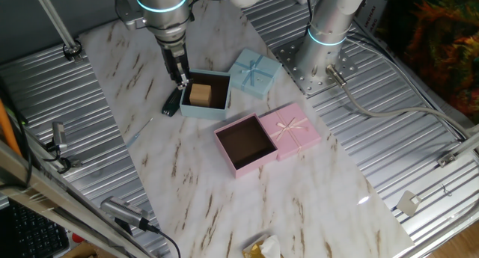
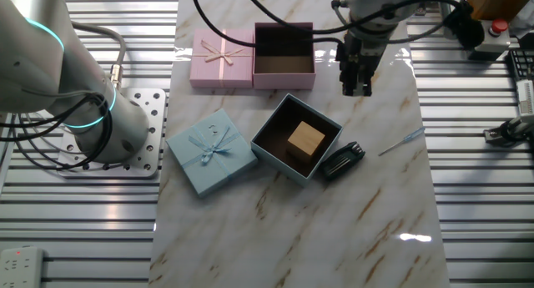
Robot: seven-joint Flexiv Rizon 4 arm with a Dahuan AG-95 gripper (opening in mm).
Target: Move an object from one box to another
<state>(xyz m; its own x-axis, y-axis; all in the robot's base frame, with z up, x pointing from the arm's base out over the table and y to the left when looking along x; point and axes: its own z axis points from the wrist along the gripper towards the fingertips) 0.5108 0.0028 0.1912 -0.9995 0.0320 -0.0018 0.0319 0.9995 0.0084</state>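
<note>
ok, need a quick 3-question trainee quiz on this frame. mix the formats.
1. True or false: the wooden block lies in the light-blue box.
2. What is in the pink box? A) the block B) a ribbon bow C) nothing
3. Fill in: the black object lies on the table against the outside of the ____ box.

Key:
1. True; the gripper hangs above the table, holding nothing.
2. C; only its dark interior shows.
3. Light-blue.
</note>
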